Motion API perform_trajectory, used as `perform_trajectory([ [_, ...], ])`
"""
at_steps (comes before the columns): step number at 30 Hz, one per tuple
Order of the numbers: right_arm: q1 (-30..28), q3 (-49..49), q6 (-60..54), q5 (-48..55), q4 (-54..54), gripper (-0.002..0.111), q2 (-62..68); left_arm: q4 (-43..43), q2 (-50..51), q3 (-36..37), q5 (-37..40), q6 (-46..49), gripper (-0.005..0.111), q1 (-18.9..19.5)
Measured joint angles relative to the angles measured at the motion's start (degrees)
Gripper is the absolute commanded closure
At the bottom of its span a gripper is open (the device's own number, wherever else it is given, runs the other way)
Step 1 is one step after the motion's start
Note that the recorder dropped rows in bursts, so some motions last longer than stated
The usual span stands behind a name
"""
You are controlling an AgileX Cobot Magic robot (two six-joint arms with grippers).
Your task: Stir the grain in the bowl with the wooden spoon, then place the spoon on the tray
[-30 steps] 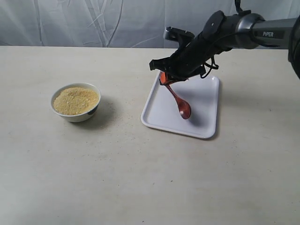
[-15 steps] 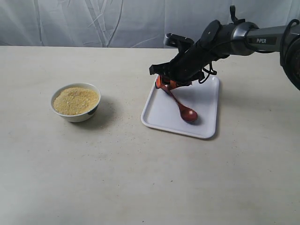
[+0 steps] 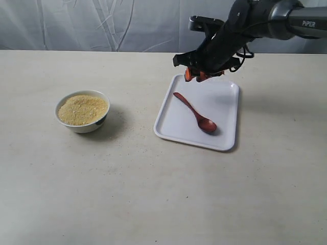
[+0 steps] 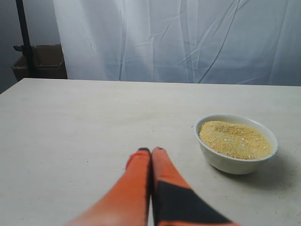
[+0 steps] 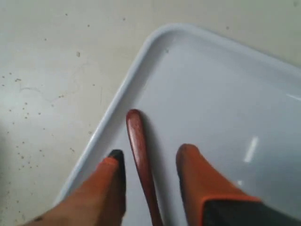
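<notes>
Right claw (image 3: 195, 76): fingers spread apart, gripping nothing, hanging just above the far end of the tray (image 3: 225, 115). Lying flat inside that tray, the wooden spoon (image 3: 196, 113), handle end seen between the parted fingers in the wrist view. Left claw (image 4: 150, 151): pinched closed on nothing over the bench (image 4: 70, 122), near the bowl (image 4: 235, 162) full of grain (image 4: 234, 139).

Can't see the scoop of the slim reddish-brown wooden spoon (image 5: 137, 136) from the right wrist, cropped at the frame edge, same for most of the flat white rectangular tray (image 5: 225, 94). Blurry on the left gripper (image 4: 151, 150), orange jaws cropped too. Can't make out the dark mark (image 3: 100, 121) on the small round white bowl (image 3: 84, 126).
</notes>
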Motion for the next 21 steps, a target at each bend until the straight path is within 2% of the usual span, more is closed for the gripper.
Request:
perform_trajectory([
  [2, 0.0, 0.0, 1.9, 2.9, -2.9, 0.108, -1.3, 0.0, 0.0, 0.0, 0.0, 0.0, 0.107, 0.0],
  [11, 0.0, 0.0, 6.4, 18.2, -7.4, 0.108, -5.8, 0.0, 0.0, 0.0, 0.0, 0.0, 0.107, 0.0],
  [15, 0.0, 4.6, 8.1, 18.4, -8.0, 0.108, -10.1, 0.0, 0.0, 0.0, 0.0, 0.0, 0.107, 0.0],
  [21, -0.3, 17.2, 8.5, 14.5, -10.0, 0.108, -19.7, 0.0, 0.0, 0.0, 0.0, 0.0, 0.107, 0.0],
])
